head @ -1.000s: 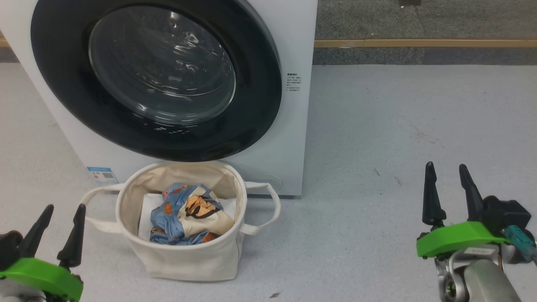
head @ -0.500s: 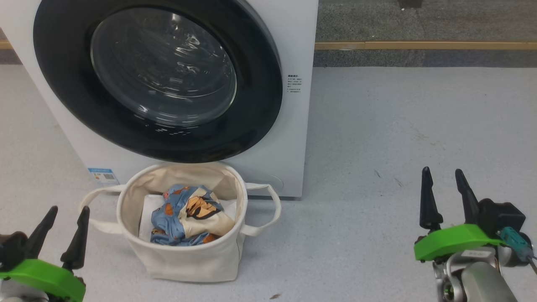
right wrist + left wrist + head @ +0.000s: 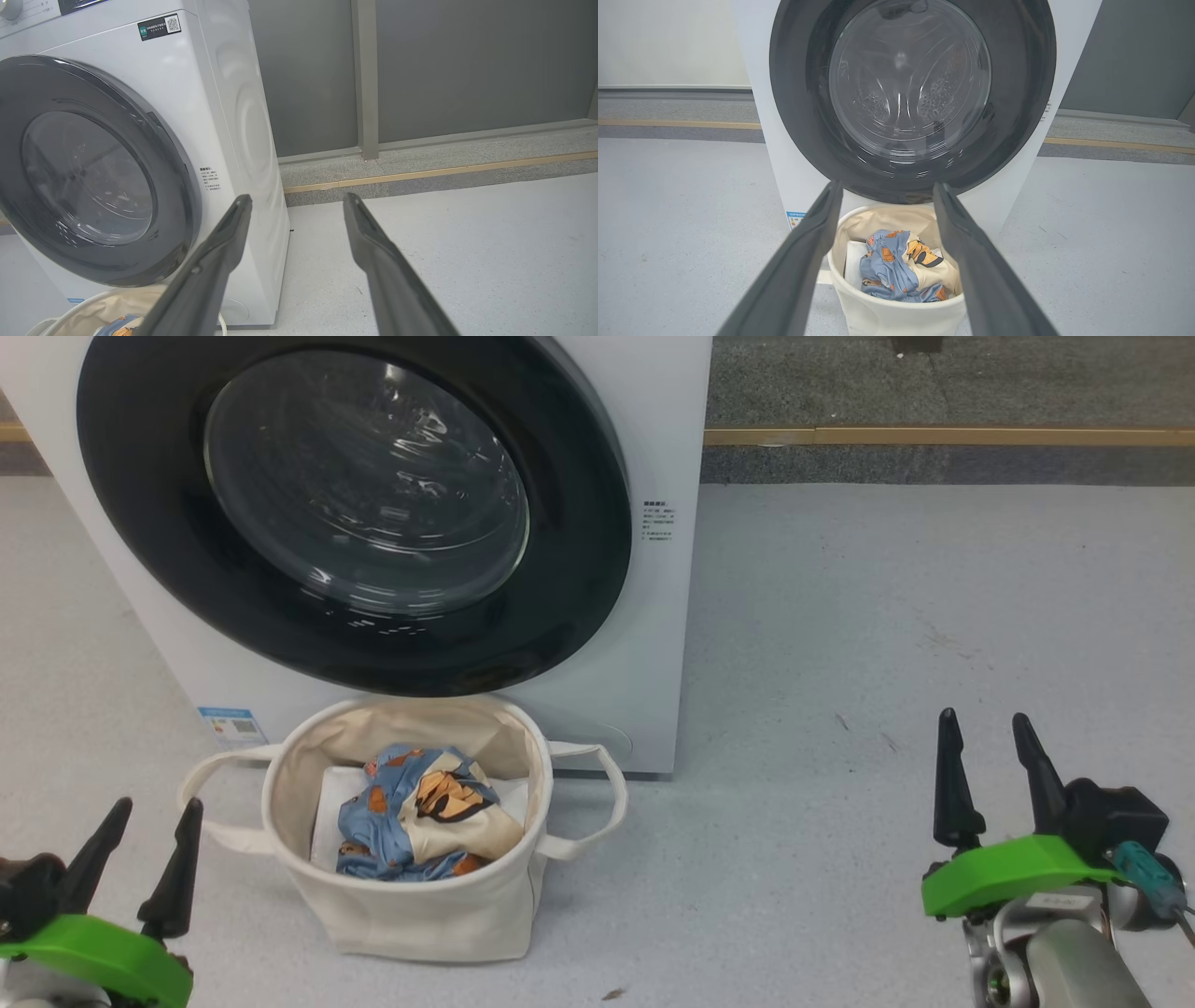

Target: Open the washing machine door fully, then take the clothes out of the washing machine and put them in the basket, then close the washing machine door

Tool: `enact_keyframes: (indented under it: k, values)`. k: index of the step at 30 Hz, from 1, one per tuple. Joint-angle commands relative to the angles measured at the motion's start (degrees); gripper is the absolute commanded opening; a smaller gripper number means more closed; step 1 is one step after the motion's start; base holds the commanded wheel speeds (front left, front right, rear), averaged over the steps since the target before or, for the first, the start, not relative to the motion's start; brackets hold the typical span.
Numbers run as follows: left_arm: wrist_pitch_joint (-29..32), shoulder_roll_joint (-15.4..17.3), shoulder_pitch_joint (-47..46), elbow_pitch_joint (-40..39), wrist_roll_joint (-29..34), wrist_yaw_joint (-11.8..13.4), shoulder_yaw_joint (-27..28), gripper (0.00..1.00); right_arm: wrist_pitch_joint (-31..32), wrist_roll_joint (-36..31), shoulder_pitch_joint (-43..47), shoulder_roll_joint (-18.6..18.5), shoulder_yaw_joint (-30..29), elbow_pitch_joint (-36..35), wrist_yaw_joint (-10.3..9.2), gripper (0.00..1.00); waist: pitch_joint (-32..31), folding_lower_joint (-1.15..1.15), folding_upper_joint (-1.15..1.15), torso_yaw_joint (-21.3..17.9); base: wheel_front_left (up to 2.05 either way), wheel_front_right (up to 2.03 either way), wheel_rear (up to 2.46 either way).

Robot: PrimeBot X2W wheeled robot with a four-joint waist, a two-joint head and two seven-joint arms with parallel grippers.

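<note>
1. I see the clothes (image 3: 420,812) bunched up inside the basket (image 3: 420,919).
2. The basket sits on the floor (image 3: 840,616), just in front of the washing machine (image 3: 667,644), under the shut washing machine door (image 3: 364,495).
3. My left gripper (image 3: 159,805) and right gripper (image 3: 984,717) are both spread wide and hold nothing.

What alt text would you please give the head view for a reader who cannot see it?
A white washing machine has its black-rimmed door shut, and a cream basket in front of it holds blue bear-print clothes on a white sheet. The left gripper and right gripper, both open and empty, point up from the lower corners.
</note>
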Motion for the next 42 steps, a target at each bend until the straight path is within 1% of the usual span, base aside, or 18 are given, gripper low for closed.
enact_keyframes:
  k: [1,42]
  values:
    - [-0.69,3.05,-3.74,-1.16,0.1,-0.32,2.39,1.0,-0.28,-0.36,-1.98,-0.41,1.44,-1.6,-0.01,1.0,0.07,0.0,0.0,0.01,0.0,0.0,0.0]
    - [-0.69,3.08,-3.36,-1.76,0.35,-0.32,3.33,1.0,-0.28,-0.53,-2.16,-0.24,1.08,-2.37,-0.01,1.0,0.7,0.0,0.0,-0.18,0.0,0.0,0.0]
